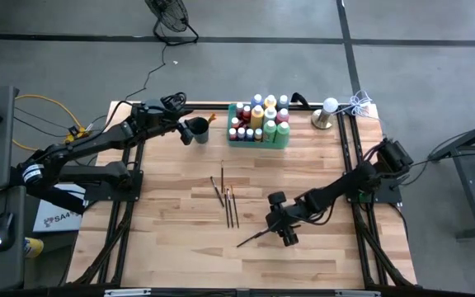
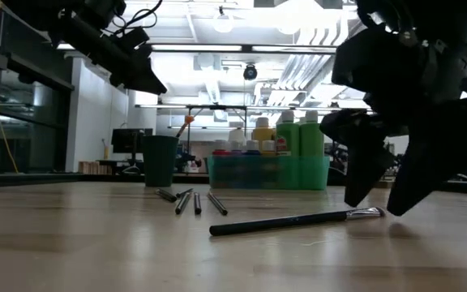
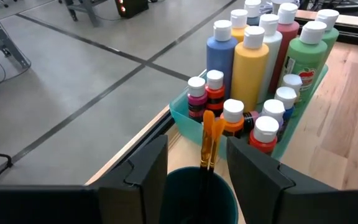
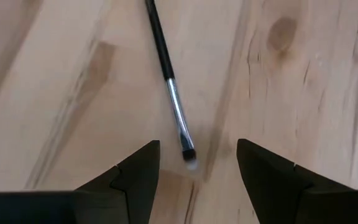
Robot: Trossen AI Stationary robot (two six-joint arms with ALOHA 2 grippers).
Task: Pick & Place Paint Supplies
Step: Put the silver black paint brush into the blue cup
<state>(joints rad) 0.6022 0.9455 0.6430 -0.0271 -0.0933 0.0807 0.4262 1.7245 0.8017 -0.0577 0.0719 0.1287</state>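
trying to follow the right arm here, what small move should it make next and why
Probably lower the right gripper straight down and close on the paintbrush. Its fingers stand open just above the wooden table, with the brush's bristle end lying between them, apart from the other brushes. The left gripper hovers over the dark cup holding two orange brushes, beside the green tray.
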